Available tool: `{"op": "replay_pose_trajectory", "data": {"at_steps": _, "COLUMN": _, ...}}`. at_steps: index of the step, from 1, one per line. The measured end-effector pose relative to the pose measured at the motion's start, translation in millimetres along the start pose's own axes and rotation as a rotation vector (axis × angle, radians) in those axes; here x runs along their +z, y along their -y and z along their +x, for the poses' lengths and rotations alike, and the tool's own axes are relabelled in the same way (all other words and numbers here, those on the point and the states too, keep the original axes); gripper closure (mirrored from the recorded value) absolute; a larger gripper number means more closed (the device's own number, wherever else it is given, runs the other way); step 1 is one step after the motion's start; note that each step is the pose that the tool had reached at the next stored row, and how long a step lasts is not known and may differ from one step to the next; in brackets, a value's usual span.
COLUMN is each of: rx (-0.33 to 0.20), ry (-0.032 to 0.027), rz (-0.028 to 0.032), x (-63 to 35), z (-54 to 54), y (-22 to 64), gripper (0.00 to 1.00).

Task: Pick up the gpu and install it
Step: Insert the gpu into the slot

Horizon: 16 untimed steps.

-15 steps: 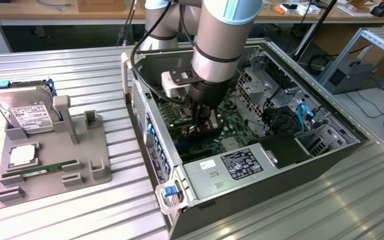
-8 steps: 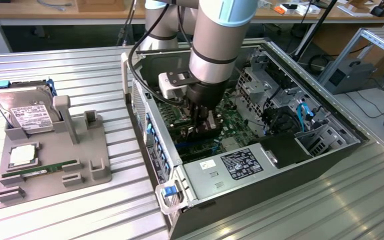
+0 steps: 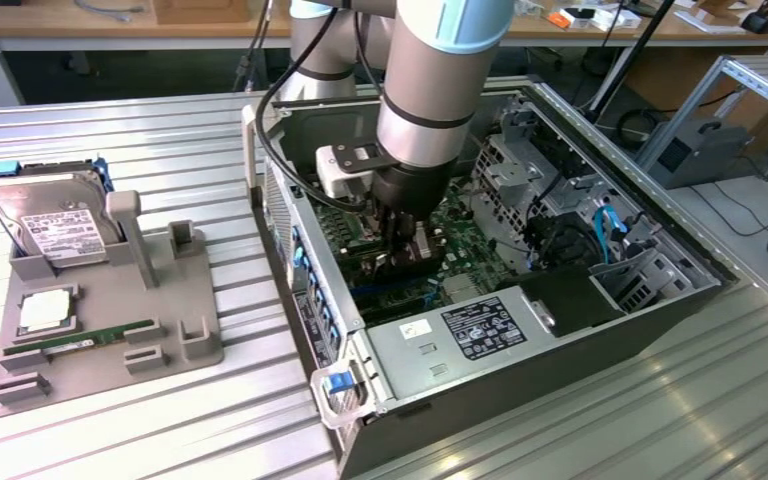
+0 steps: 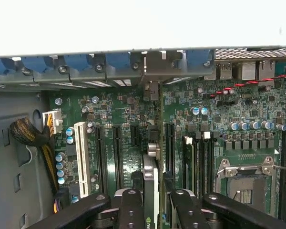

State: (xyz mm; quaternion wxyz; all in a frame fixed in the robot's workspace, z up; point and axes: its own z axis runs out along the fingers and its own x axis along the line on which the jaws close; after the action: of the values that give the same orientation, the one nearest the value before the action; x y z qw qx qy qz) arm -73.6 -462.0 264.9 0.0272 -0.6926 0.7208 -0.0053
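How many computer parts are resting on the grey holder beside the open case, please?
3 on the grey holder: a hard drive standing at its far end, a silvery square chip lying flat in front of it, and a green memory stick nearer the camera. None seems hidden.

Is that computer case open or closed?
Open. The computer case lies with its side panel off, so the green motherboard shows, and the gripper reaches inside holding the gpu.

A ribbed metal tabletop [image 3: 117,140] of bright aluminium slats fills the foreground, catching soft overhead light. Behind it runs a pale wooden workbench [image 3: 117,25] (cluttered at the exterior view's right end). An aluminium frame [image 3: 744,85] stands at the exterior view's right, beside a grey box [image 3: 698,150].
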Motion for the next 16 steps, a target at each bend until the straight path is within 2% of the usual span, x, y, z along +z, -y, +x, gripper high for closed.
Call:
{"op": "replay_pose_trajectory", "data": {"at_steps": 14, "rx": -0.02, "ry": -0.0025, "rz": -0.0005, "x": -0.2, "z": -0.1, "y": 0.0, "gripper": 0.73}}
{"op": "replay_pose_trajectory", "data": {"at_steps": 15, "rx": -0.02, "ry": -0.0112, "rz": -0.0002, "x": 0.3, "z": -0.1, "y": -0.1, "gripper": 0.73}}
{"op": "replay_pose_trajectory", "data": {"at_steps": 16, "rx": -0.021, "ry": -0.0233, "rz": 0.0003, "x": 0.6, "z": -0.2, "y": 0.0, "gripper": 0.73}}
